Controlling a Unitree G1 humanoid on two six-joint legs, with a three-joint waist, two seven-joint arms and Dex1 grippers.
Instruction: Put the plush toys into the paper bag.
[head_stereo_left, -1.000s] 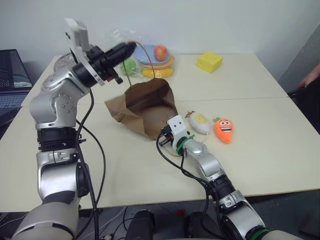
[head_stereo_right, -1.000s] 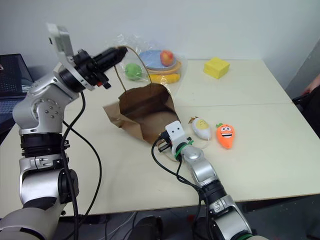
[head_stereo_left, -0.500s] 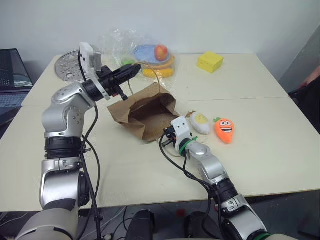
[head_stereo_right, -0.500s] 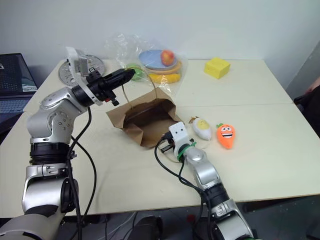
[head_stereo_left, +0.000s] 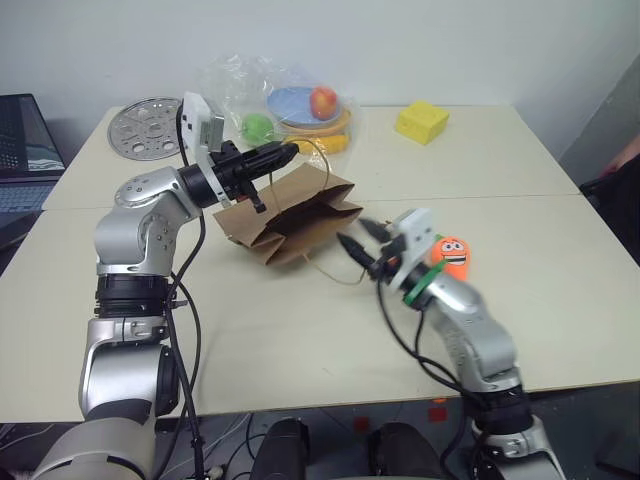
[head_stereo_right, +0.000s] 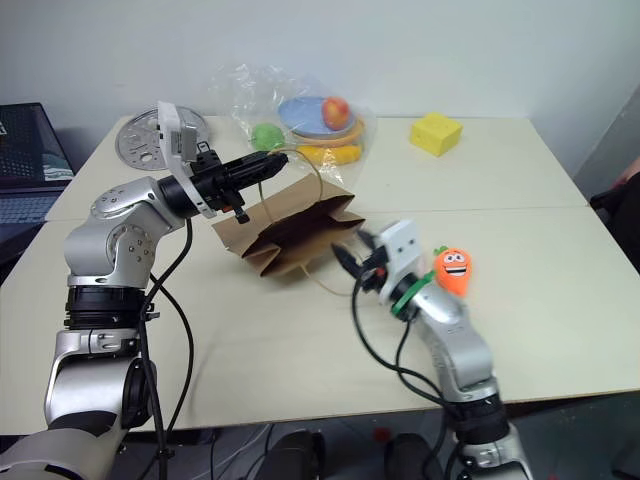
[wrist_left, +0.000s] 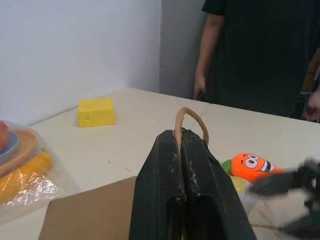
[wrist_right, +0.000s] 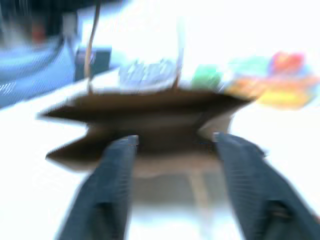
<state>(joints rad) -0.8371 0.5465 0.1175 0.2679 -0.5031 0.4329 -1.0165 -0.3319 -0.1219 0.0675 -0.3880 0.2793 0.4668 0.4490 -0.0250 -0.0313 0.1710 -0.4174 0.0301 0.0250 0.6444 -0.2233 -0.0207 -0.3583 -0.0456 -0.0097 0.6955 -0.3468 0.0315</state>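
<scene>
Since a second ago: the left arm has come down and the paper bag has sagged from an upright open mouth to a flatter lie on the table, mouth facing you. The right gripper has lifted off the table edge of the bag and swung right, fingers now spread with nothing between them.

Left gripper is pressed together on the bag's twine handle; the loop sticks up between its fingers in the left wrist view.

The carrot plush sits on the table right of the bag, just behind the right wrist. The white plush is mostly hidden by the right arm; a yellowish bit shows beside the carrot in the left wrist view, can't confirm more.

Handling, my read:
- Plush toys: light, soft, they compress. Not fragile, not slippery. Take the carrot across its fat middle, not the green top, which would likely flop.
- Bag: thin kraft, light, creases and collapses easily. A handle-only hold lets the mouth narrow, though it's still open now. You'd want to lift the handle to widen the mouth before dropping anything in.

Leave these alone: the yellow cheese block at far right, the wrapped fruit plate beyond the bag, and the metal disc at far left.

A person stands beyond the table on the right.
</scene>
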